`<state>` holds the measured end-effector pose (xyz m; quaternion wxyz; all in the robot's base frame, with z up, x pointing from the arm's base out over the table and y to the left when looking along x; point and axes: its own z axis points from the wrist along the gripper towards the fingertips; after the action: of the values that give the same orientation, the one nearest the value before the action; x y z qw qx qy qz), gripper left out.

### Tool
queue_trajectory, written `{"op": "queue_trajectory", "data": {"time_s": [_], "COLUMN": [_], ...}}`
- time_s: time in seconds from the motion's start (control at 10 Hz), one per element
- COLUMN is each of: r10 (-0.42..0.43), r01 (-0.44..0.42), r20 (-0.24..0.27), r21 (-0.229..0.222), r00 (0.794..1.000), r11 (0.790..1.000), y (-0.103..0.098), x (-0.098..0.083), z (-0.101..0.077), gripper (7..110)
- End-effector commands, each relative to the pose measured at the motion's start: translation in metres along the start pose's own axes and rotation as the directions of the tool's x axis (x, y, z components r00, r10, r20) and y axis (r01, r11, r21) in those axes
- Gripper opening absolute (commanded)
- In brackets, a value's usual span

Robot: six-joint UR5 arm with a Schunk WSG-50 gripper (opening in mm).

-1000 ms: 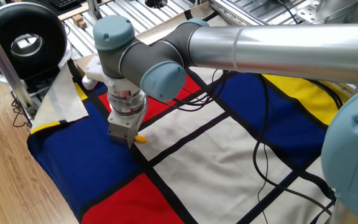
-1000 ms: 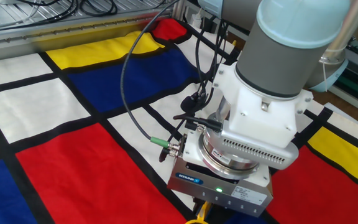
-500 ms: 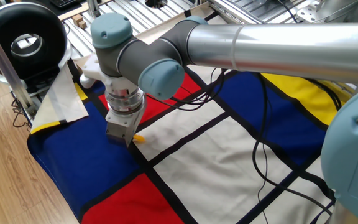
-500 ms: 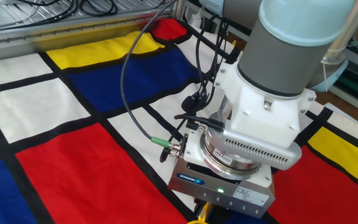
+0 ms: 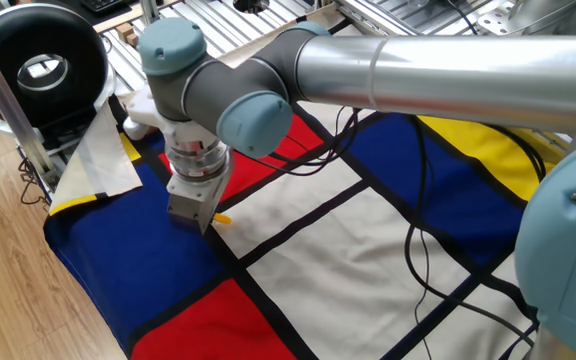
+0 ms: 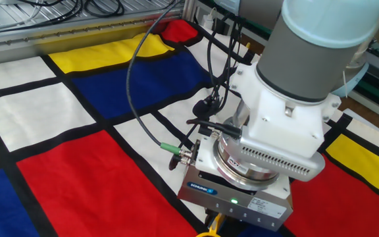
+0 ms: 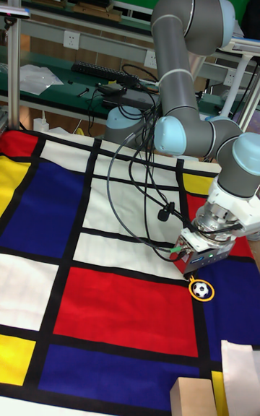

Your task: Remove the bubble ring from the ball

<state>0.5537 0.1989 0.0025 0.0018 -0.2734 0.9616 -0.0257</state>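
Note:
The ball (image 7: 203, 289) is tiny, black and white, and lies on the cloth at a black line between red and blue patches. In the tall fixed view the yellow-orange bubble ring (image 7: 195, 287) circles it. My gripper (image 7: 196, 274) stands at the ring's far edge, its body hiding the fingertips. In one fixed view a yellow end of the ring (image 5: 223, 218) pokes out beside the gripper (image 5: 190, 222). In the other fixed view only a yellow arc of the ring (image 6: 207, 233) shows under the gripper body, at the bottom edge. That view hides the ball.
A black cable (image 6: 137, 99) loops over the patchwork cloth (image 7: 108, 308) towards the gripper. A wooden block (image 7: 193, 396) and white paper (image 7: 242, 365) lie near the cloth's front edge. A round black device (image 5: 38, 60) stands past the table's corner.
The wrist and gripper have shifted slightly up and left in one fixed view. The ring's yellow end has moved with them.

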Motion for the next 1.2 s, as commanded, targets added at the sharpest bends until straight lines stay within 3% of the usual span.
{"op": "queue_trajectory", "data": {"time_s": [0.0,0.5,0.8,1.1], "r10": [0.016,0.014,0.068,0.092], "r01": [-0.016,-0.014,-0.067,-0.092], "r20": [-0.007,-0.023,-0.009,0.002], "r21": [0.004,0.013,0.015,0.012], "r00": [1.0,1.0,0.998,0.996], "r11": [1.0,1.0,0.998,0.996], "y": [0.0,-0.004,0.001,0.013], "x": [-0.003,-0.01,-0.032,-0.05], "z": [-0.012,-0.046,-0.068,-0.077], "gripper": [7,7,7,7]}}
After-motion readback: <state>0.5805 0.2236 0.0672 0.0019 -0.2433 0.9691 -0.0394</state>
